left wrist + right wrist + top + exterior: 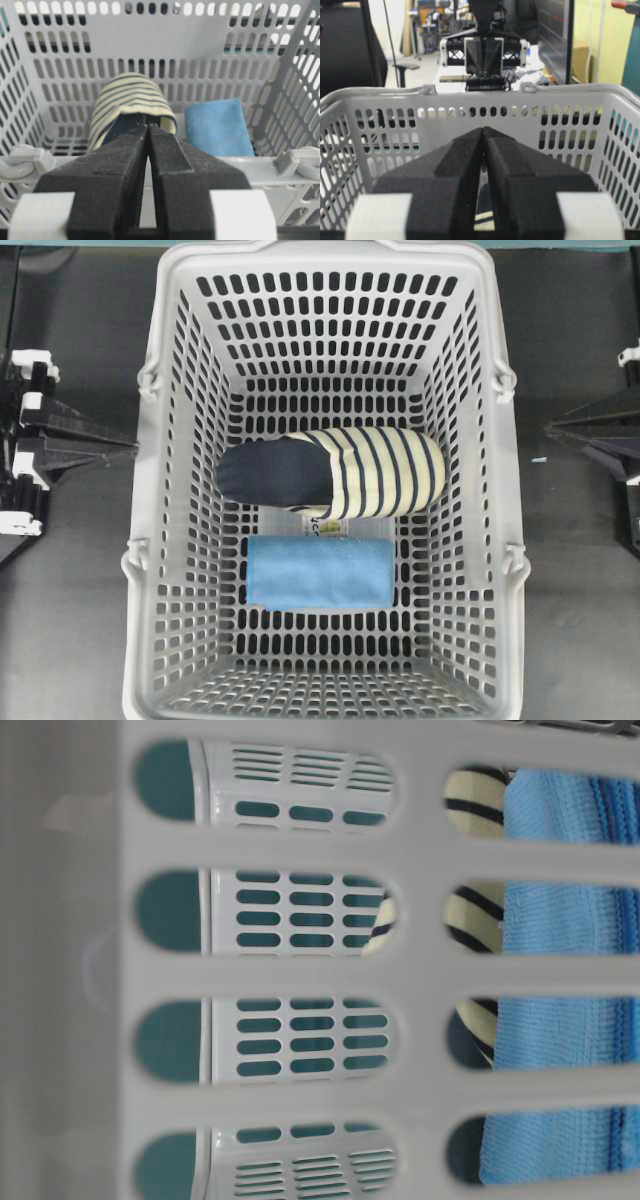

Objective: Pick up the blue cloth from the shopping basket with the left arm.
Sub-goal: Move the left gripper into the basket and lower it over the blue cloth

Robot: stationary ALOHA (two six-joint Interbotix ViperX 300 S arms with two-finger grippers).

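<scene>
Overhead view is showing the shopping basket (170, 440) with its near wall cut off at the bottom edge. Inside, the blue cloth (320, 572) is lying folded on the floor, just beside the striped bundle (335, 472), which is partly covering a small label between them. Left gripper (130, 447) and right gripper (550, 427) are waiting outside the basket's side walls, jaws pressed together, gripping nothing. Table-level view is mostly blocked by a blurred basket wall.

A robotics lab was indicated: a monitor (555, 35), an office chair (350, 45) and cluttered benches were seen behind.
</scene>
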